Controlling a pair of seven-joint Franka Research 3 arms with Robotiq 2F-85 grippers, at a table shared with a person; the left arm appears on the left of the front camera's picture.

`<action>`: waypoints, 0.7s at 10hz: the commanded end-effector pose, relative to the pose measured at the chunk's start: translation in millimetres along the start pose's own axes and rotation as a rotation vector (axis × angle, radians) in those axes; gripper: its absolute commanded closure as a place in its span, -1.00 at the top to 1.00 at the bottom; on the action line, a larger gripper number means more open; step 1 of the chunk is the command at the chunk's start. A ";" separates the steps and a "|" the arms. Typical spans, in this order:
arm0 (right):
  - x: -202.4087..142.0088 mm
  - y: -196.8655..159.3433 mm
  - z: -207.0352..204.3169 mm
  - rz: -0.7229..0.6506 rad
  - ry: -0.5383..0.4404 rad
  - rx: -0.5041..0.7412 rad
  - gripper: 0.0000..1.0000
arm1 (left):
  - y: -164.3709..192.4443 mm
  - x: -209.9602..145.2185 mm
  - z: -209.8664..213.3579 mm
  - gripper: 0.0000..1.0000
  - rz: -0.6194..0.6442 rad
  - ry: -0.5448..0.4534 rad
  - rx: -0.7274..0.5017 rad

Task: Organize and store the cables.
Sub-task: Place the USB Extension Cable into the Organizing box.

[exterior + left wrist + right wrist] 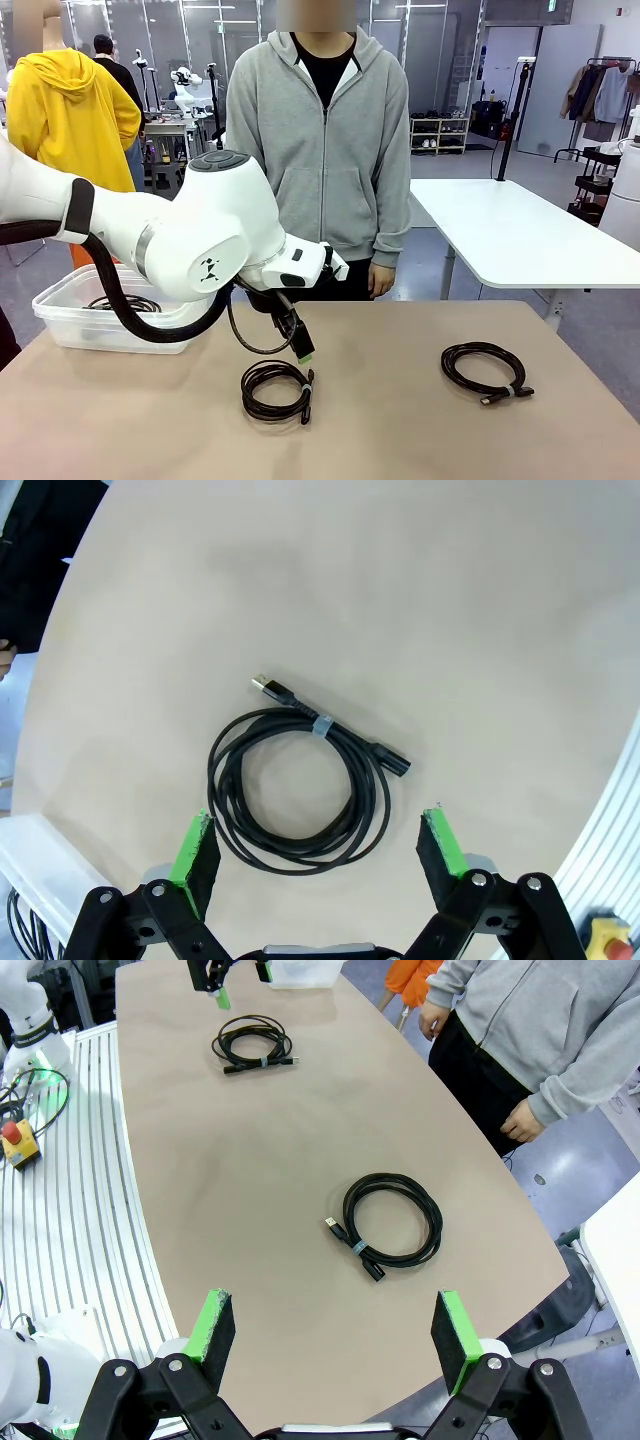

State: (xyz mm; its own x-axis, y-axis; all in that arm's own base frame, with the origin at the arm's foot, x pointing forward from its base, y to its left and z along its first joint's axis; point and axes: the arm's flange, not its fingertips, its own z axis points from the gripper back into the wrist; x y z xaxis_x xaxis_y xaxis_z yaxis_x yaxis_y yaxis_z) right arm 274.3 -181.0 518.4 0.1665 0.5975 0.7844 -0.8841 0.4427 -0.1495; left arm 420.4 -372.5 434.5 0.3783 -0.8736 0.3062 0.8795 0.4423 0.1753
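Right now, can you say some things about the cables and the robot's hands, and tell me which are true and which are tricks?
1. A left cable and a right cable lie coiled on the table. True.
2. The left hand is squeezing a cable. False: it hovers open over the left cable.
3. The clear bin has a third cable inside. True.
4. The right hand is shut. False: it is open and empty.

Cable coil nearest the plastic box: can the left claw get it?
Probably yes. The left claw hangs open above the cable coil, and nothing sits between them.
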 end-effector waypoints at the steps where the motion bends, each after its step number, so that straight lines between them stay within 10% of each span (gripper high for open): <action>1: 0.7 0.4 -0.3 0.001 0.001 0.000 1.00 | 2.1 6.3 9.0 1.00 0.023 0.017 -0.020; 7: 0.7 0.4 -0.3 0.001 0.001 0.000 1.00 | -2.0 3.9 5.7 1.00 0.042 0.046 -0.063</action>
State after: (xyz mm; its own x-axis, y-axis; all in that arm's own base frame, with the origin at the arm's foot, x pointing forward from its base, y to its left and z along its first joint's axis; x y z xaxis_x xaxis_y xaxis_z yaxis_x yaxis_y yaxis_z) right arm 274.3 -181.0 518.4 0.1665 0.5975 0.7844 -0.8841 0.4427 -0.1495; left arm 419.1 -376.1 441.9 0.4360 -0.8572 0.2741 0.8754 0.4746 0.0918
